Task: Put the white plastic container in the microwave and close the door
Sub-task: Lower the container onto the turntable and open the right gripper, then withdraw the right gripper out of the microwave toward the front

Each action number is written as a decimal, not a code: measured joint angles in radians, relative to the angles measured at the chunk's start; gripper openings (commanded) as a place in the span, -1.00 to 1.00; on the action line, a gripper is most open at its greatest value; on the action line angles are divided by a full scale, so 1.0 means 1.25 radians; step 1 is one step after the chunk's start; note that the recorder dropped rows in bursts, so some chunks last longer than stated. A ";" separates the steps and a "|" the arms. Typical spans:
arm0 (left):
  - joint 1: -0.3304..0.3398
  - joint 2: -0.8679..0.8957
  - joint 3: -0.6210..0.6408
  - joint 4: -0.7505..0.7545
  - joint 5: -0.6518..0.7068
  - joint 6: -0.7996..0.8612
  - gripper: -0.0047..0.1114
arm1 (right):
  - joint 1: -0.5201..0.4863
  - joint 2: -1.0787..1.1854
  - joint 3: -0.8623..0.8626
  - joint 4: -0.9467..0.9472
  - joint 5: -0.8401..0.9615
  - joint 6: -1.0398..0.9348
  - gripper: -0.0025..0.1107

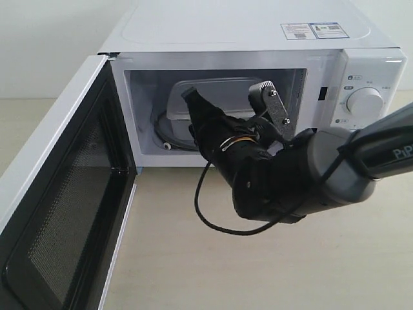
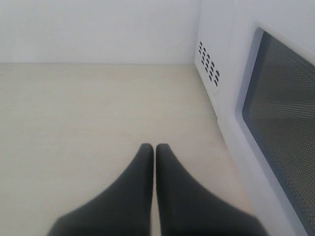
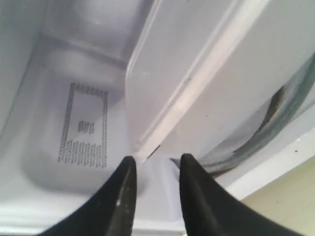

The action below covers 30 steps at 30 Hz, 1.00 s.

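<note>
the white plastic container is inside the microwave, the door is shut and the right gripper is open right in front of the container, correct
Not quite: the door is not shut; it stands swung wide open, as the exterior view shows. The rest holds: the white plastic container is inside the microwave, and the right gripper is open right in front of it.

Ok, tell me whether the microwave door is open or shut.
Open. The door hangs swung wide on the left, inner mesh window showing, and the microwave cavity lies exposed with the white plastic container inside.
</note>
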<state>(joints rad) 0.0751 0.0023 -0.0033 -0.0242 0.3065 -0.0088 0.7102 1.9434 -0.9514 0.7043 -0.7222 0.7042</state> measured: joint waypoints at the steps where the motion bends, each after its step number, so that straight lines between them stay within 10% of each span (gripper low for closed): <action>1: 0.000 0.000 0.000 0.000 0.000 0.000 -0.85 | 0.000 -0.013 0.014 -0.020 0.000 -0.012 -0.43; 14: 0.000 0.000 0.000 0.000 0.000 0.000 -0.85 | 0.000 -0.217 0.148 -0.126 0.123 -0.375 -0.47; 22: 0.000 0.000 0.000 0.000 0.000 0.000 -0.85 | 0.000 -0.262 0.193 -0.129 0.219 -0.684 -0.96; 30: 0.000 0.000 0.000 0.000 0.000 0.000 -0.85 | 0.000 -0.175 0.288 -0.133 -0.089 -0.715 -0.96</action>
<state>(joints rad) 0.0751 0.0023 -0.0033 -0.0242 0.3065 -0.0088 0.7102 1.7244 -0.5912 0.5383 -0.8330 -0.1895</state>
